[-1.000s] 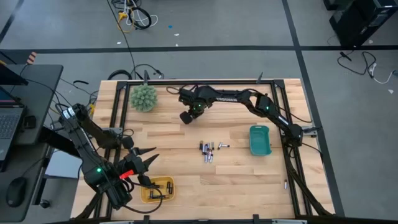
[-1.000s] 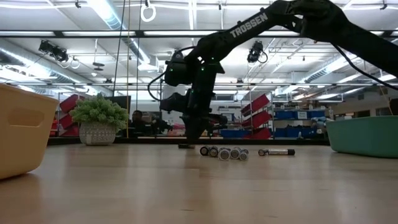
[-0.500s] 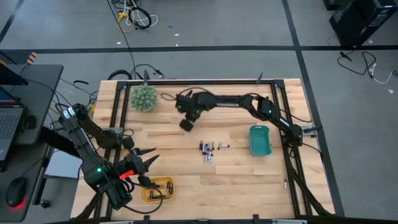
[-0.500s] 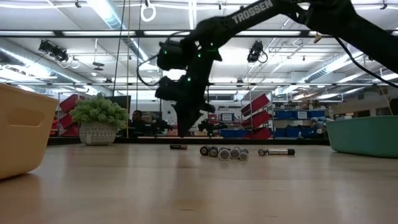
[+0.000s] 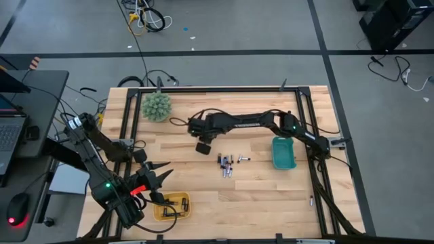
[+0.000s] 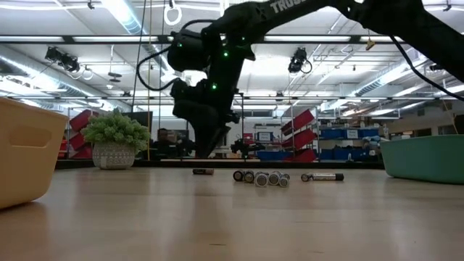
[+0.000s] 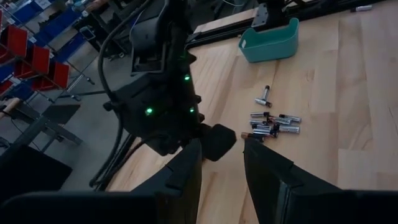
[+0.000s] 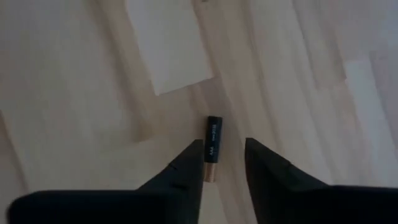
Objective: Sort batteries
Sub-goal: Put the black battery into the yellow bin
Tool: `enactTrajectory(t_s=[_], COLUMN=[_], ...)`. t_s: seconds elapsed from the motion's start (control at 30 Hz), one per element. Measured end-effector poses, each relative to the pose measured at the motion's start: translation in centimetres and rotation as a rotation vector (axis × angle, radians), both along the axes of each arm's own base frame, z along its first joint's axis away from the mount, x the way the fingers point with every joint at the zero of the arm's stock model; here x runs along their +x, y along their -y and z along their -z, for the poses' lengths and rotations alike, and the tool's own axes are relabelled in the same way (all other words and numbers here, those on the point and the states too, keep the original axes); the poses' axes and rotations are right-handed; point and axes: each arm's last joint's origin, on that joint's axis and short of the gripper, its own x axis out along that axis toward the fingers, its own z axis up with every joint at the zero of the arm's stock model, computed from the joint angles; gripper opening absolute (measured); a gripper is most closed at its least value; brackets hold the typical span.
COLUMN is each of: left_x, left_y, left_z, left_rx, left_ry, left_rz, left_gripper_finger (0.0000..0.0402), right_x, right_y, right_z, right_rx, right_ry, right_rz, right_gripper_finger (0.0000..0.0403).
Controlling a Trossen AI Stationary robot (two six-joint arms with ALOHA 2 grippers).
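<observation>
The table (image 5: 258, 196) is seen from straight above in the high view, far enough off that the floor around it is taken in. In the low view, the table (image 6: 232, 225) is looked across from surface height, level, towards the room behind. The batteries (image 5: 226, 165) at mid-table are shared by both, appearing as a far row (image 6: 262, 177) in the low view. From the left wrist, the tabletop is viewed obliquely, from some way off, past the left gripper (image 7: 222, 158); the same batteries (image 7: 273, 123) are caught. From the right wrist, the wood is viewed closely from above, past the right gripper (image 8: 222, 163), with one battery (image 8: 212, 149) filling little of the frame.
</observation>
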Motion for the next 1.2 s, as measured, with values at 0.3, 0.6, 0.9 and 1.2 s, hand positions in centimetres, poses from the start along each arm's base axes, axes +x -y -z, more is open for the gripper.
enactTrajectory(t_s=[0.3, 0.6, 0.9, 1.2], left_x=[0.1, 0.1, 0.1, 0.1], left_y=[0.1, 0.1, 0.1, 0.1], left_z=[0.0, 0.0, 0.0, 0.0], left_rx=[-0.007, -0.004, -0.003, -0.012], left_ry=[0.005, 0.002, 0.002, 0.008], left_rz=[0.0, 0.002, 0.003, 0.003], left_gripper_finger=[0.0117, 0.0117, 0.0117, 0.0117], right_x=[-0.2, -0.9, -1.5, -1.4], right_y=[1.6, 3.2, 3.4, 0.6], right_z=[0.2, 1.7, 3.4, 4.1], right_rx=[0.116, 0.208, 0.253, 0.205], right_ry=[0.022, 0.013, 0.026, -0.026], right_rz=[0.04, 0.096, 0.095, -0.003], right_gripper_finger=[0.0151, 0.0152, 0.0151, 0.0088])
